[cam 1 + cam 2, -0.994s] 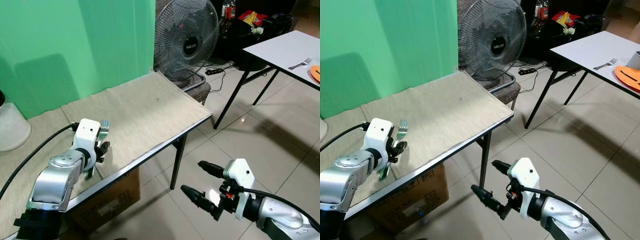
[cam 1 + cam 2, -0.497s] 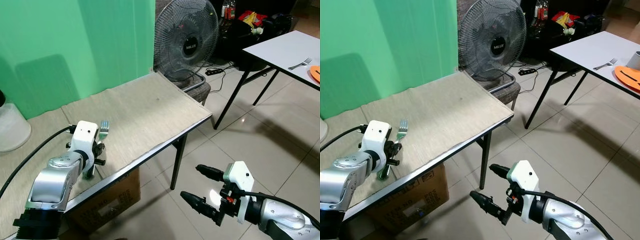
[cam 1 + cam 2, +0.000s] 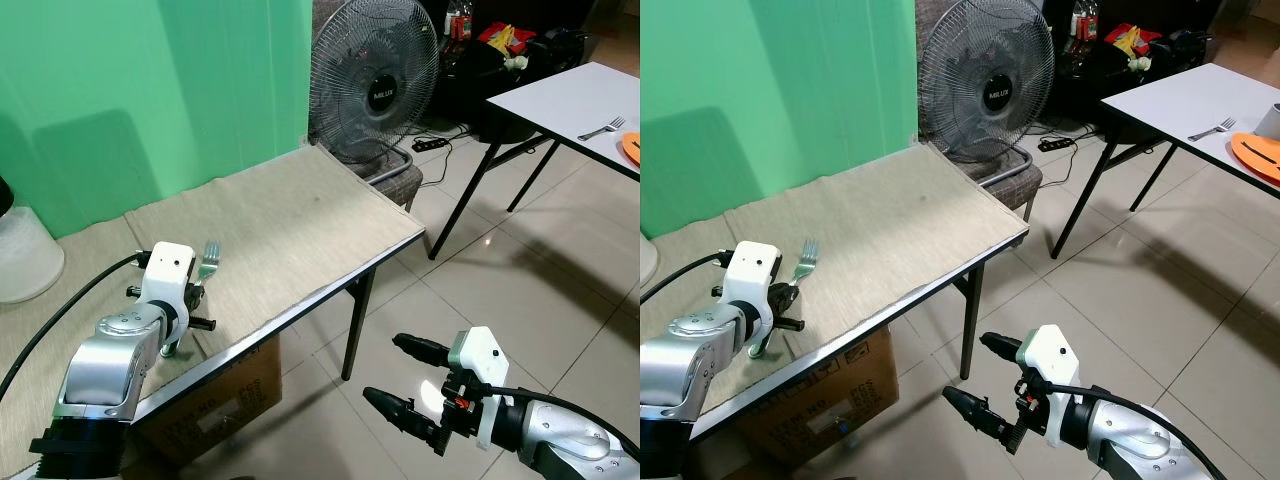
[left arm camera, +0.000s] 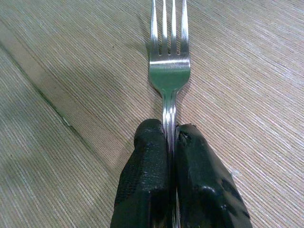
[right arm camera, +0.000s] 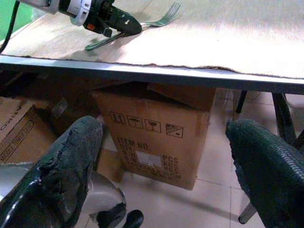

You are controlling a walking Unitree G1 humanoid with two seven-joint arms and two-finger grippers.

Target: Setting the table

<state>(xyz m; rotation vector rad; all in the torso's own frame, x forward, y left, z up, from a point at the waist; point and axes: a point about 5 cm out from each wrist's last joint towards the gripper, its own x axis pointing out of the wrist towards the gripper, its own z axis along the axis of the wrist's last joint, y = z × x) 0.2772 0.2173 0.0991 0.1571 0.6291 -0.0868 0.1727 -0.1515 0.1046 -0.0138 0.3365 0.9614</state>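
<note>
A silver fork (image 4: 169,71) lies on the beige cloth of the near table (image 3: 290,230), tines pointing away from me. My left gripper (image 3: 192,305) is shut on the fork's handle, its two black fingers (image 4: 149,185) pressed together low over the cloth near the table's front edge. The fork's tines (image 3: 209,255) stick out past the white wrist housing. My right gripper (image 3: 408,382) hangs open over the tiled floor, below and to the right of the table, with nothing between its fingers.
A cardboard box (image 3: 215,405) sits under the table. A standing fan (image 3: 373,75) is behind its far corner. A second table (image 3: 560,100) at far right holds a fork (image 3: 602,127) and an orange plate (image 3: 631,147). A white container (image 3: 25,255) stands at left.
The left gripper has sunk a little toward the cloth with the fork. The right gripper has dropped slightly lower over the floor.
</note>
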